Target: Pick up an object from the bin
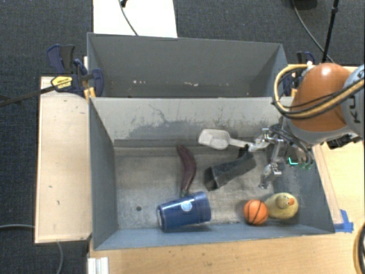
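The thing nearest at hand is a yellow rubber duck (282, 205), sitting in the bin's (104, 170) near right corner. An orange ball (256, 212) lies just left of the duck, touching it or nearly so. The gripper (269, 178) hangs just beyond the duck and a little to its left, above bare floor and not yet around anything. Whether it is spread or pressed together cannot be told from this angle, and nothing shows in its grasp.

Left of the duck and further back lies a black wedge-like piece (229, 172). A white scoop-shaped thing (214, 138) lies further from the duck, by the back wall. A dark maroon curved thing (186, 169) lies well left of the duck, and a blue cup (183, 212) on its side is well left of it along the near wall.

To do this step well, the arm would likely commit to one target. If it takes the duck, it should centre over the body (the rounded head would probably slip). The grip line should run so that neither side lands on the ball. The right wall stands close to the duck, so a straight vertical descent looks safer than a slanted one. The ball would likely roll if nudged.
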Controlling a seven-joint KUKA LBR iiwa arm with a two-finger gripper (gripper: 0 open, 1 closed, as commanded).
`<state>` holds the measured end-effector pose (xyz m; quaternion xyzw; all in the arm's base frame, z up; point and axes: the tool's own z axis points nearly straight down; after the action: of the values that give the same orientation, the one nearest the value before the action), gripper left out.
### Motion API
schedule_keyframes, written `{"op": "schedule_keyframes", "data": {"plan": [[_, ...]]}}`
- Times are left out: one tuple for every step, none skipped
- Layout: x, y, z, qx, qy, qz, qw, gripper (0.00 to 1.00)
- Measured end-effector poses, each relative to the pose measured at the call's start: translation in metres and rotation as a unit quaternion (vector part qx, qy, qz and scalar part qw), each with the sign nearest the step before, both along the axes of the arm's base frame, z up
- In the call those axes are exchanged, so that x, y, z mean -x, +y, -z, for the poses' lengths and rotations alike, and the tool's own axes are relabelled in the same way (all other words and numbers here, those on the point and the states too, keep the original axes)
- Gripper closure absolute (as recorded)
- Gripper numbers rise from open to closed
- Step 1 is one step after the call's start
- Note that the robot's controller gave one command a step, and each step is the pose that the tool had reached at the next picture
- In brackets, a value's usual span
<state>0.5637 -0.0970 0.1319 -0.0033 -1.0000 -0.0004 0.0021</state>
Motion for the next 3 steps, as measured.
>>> {"op": "schedule_keyframes", "data": {"plan": [[-0.002,0.0,-0.004,0.001,-0.0037,-0.001,1.0,0.0],[-0.019,0.018,0.02,0.003,-0.017,-0.039,0.9991,0.0],[-0.016,0.038,0.043,-0.001,-0.0009,-0.068,0.9977,0.0]]}}
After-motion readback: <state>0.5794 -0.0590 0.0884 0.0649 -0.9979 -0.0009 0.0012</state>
